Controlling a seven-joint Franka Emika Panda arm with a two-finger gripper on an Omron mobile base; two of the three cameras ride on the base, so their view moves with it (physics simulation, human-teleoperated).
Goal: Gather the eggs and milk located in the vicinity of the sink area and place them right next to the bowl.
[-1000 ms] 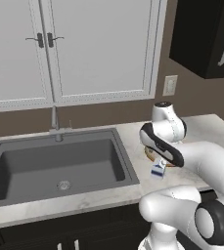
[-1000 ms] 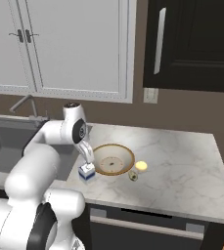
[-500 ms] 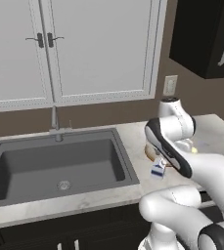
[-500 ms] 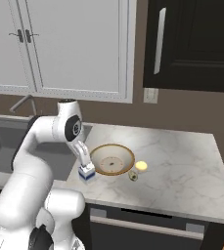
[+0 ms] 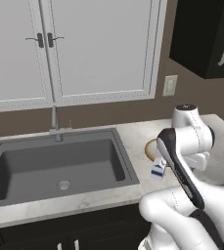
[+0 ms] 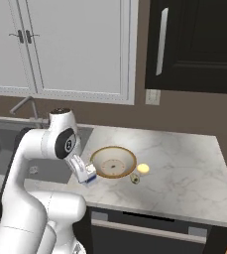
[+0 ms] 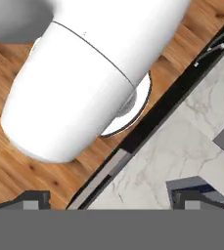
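The small white gable-topped milk carton with a blue band [image 6: 88, 174] is seen standing upright on the pale marbled countertop [image 6: 184, 168], just beside the left edge of the wide shallow bowl with a golden-brown rim and pale inside [image 6: 114, 161]. In the left base view the same carton [image 5: 158, 169] is in plain view beside the white arm, with a sliver of the bowl [image 5: 150, 149] showing past it. A tiny pale yellowish rounded egg [image 6: 143, 168] is found on the counter just to the right of the bowl, and a small dark olive-coloured lump [image 6: 134, 178] lies close in front of it. The large dark grey rectangular sink [image 5: 59, 166] with its thin metal faucet [image 5: 55, 124] lies to the left, well apart from the bowl. The gripper [image 7: 111, 199] is held with its two dark fingertips [image 7: 33, 199] spread wide apart and nothing between them; the counter edge and wooden floor are viewed beyond it
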